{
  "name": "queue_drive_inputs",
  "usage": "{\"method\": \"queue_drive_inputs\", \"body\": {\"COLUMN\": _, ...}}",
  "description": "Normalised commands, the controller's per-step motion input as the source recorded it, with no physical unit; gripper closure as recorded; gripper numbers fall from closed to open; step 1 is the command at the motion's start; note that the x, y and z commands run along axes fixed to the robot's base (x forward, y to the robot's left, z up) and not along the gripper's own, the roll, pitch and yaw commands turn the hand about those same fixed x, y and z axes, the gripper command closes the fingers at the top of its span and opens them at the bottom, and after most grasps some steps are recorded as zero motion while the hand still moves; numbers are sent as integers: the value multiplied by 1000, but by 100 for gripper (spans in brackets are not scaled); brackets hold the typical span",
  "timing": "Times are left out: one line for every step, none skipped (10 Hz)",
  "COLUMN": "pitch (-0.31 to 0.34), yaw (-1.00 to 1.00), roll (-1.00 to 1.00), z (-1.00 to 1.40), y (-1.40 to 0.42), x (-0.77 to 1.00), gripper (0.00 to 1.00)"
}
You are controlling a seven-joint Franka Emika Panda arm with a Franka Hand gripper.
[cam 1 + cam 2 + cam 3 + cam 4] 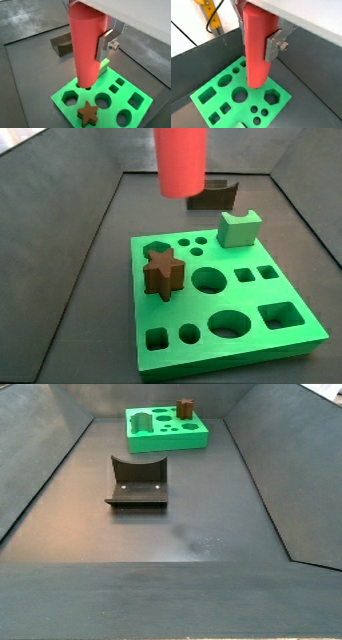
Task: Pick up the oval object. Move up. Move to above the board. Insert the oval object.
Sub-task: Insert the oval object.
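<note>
My gripper [90,45] above bright green flat square board [127,107] with many shaped holes; fingers [105,46] pinching tall smooth red oval peg [87,50], peg upright, silver plate flat against its side in both wrist views. Peg's lower end hangs over board [218,92] near one edge; tip well above surface, not touching. Brown star block [160,270] stands in board hole. Small green notched block [239,227] at board's far edge. Dark L-shaped fixture [136,482] on floor, well apart from board [167,431].
</note>
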Motion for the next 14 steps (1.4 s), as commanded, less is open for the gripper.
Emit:
{"method": "queue_drive_inputs", "body": {"pitch": 189, "yaw": 0, "roll": 269, "z": 0, "y": -466, "x": 520, "gripper": 100}}
{"method": "queue_drive_inputs", "body": {"pitch": 184, "yaw": 0, "roll": 271, "z": 0, "y": -494, "x": 540, "gripper": 100}}
{"method": "queue_drive_inputs", "body": {"pitch": 171, "yaw": -29, "roll": 236, "z": 0, "y": -437, "x": 589, "gripper": 100}}
{"method": "queue_drive_inputs", "body": {"pitch": 131, "yaw": -100, "roll": 197, "z": 0, "y": -411, "x": 589, "gripper": 100}}
{"method": "queue_drive_inputs", "body": {"pitch": 113, "yaw": -86, "roll": 189, "z": 0, "y": -434, "x": 623, "gripper": 100}}
{"method": "queue_drive_inputs", "body": {"pitch": 79, "yaw": -80, "roll": 151, "z": -37, "y": -451, "x": 677, "gripper": 100}}
{"method": "queue_drive_inputs", "body": {"pitch": 57, "yaw": -40, "roll": 110, "z": -149, "y": -480, "x": 686, "gripper": 100}}
{"method": "queue_drive_inputs", "body": {"pitch": 47, "yaw": 0, "roll": 94, "z": -234, "y": -457, "x": 706, "gripper": 100}}
{"method": "queue_drive_inputs", "body": {"pitch": 41, "yaw": 0, "roll": 97, "z": -274, "y": -460, "x": 686, "gripper": 100}}
{"method": "queue_drive_inputs", "body": {"pitch": 30, "yaw": 0, "roll": 103, "z": -323, "y": -460, "x": 620, "gripper": 100}}
{"method": "queue_drive_inputs", "body": {"pitch": 30, "yaw": 0, "roll": 86, "z": -300, "y": -440, "x": 569, "gripper": 100}}
{"method": "queue_drive_inputs", "body": {"pitch": 0, "yaw": 163, "roll": 14, "z": -260, "y": -377, "x": 377, "gripper": 100}}
{"method": "queue_drive_inputs", "body": {"pitch": 0, "yaw": 194, "roll": 17, "z": -303, "y": -411, "x": 380, "gripper": 100}}
{"method": "queue_drive_inputs", "body": {"pitch": 0, "yaw": 160, "roll": 29, "z": -269, "y": -360, "x": 317, "gripper": 100}}
